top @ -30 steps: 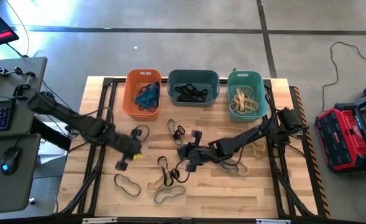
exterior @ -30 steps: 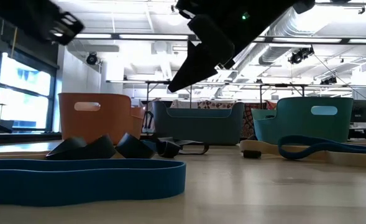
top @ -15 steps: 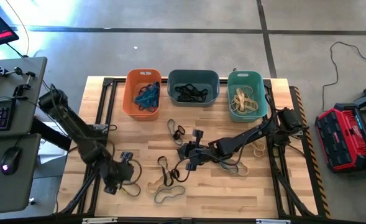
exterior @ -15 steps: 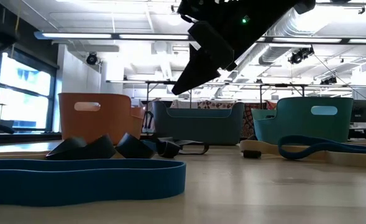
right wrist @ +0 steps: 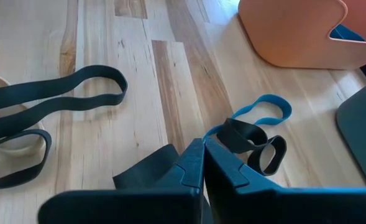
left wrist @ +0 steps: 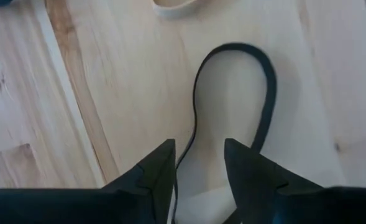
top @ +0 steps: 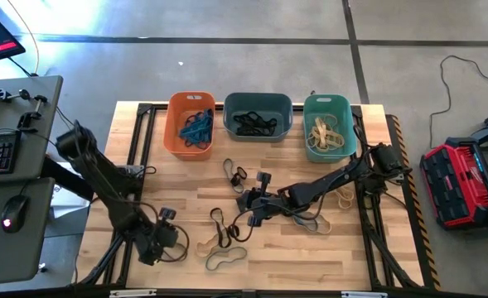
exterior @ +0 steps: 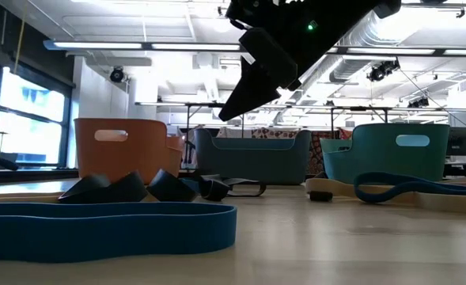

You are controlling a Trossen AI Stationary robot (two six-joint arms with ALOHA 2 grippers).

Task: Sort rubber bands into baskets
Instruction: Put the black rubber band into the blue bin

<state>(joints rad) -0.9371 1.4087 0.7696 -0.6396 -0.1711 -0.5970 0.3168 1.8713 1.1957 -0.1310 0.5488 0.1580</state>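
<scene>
The left gripper (left wrist: 198, 171) hangs low over the bench (top: 310, 257) at about seven o'clock of its top, jaws parted a little, and a black rubber band (left wrist: 245, 93) lies flat on the wood with one side of its loop running into the gap between the fingers (left wrist: 151, 174); whether the jaws touch it cannot be told. A tan band (left wrist: 176, 7) lies just beyond that loop. The right gripper (right wrist: 202, 163) sits near the middle of the bench with jaws pressed together and nothing visibly between them; just past its tips, a blue band (right wrist: 263, 109) and dark bands (right wrist: 257, 146) lie tangled together, and a long black loop (right wrist: 52, 96) lies off to one side. At twelve o'clock stand the three baskets in a row: the orange basket (top: 174, 132) holding blue bands, the slate basket (top: 258, 101) holding black ones, the teal basket (top: 308, 106) holding tan ones. More loose bands (top: 225, 258) are scattered from the centre toward six o'clock.
</scene>
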